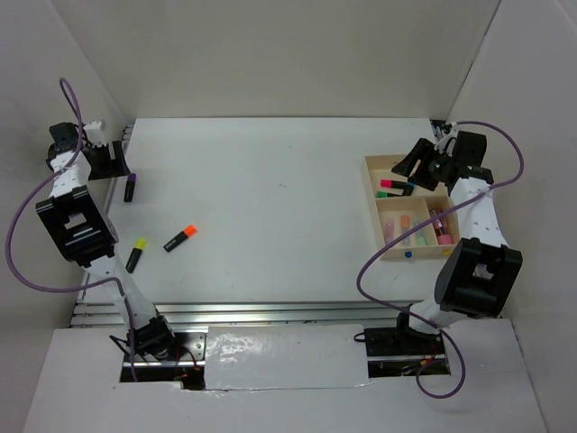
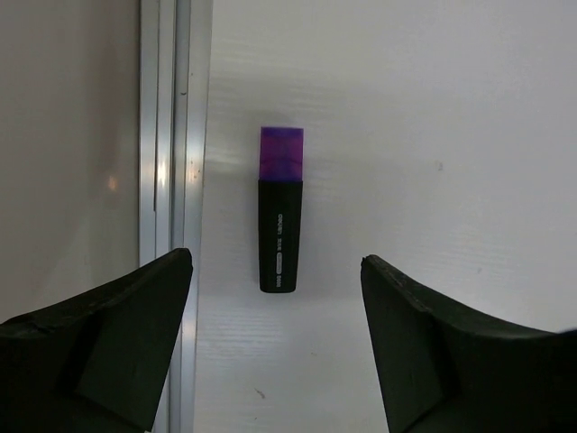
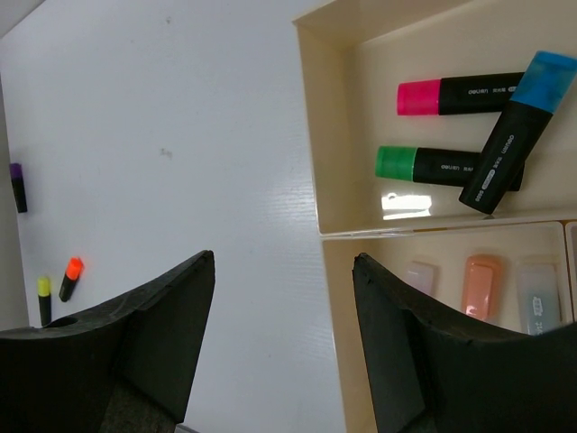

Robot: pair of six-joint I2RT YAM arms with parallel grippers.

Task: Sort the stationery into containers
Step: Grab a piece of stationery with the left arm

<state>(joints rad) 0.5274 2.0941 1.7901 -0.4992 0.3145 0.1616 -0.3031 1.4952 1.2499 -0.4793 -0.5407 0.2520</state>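
A black highlighter with a purple cap [image 2: 280,209] lies on the white table at the far left [image 1: 131,188], just ahead of my open, empty left gripper [image 2: 275,271]. An orange-capped highlighter [image 1: 180,238] and a yellow-capped one [image 1: 135,254] lie left of centre. The cream plastic tray [image 1: 371,194] stands at the right. Its far compartment holds pink [image 3: 460,95], green [image 3: 433,164] and blue [image 3: 509,131] highlighters, the blue one lying across the other two. Pale pastel markers [image 3: 482,284] lie in the nearer compartment. My right gripper [image 3: 284,271] is open and empty, above the tray's far compartment.
An aluminium rail [image 2: 171,135] runs along the table's left edge, right beside the purple highlighter. White walls enclose the table on the left, back and right. A small blue dot [image 1: 407,254] marks the tray's near rim.
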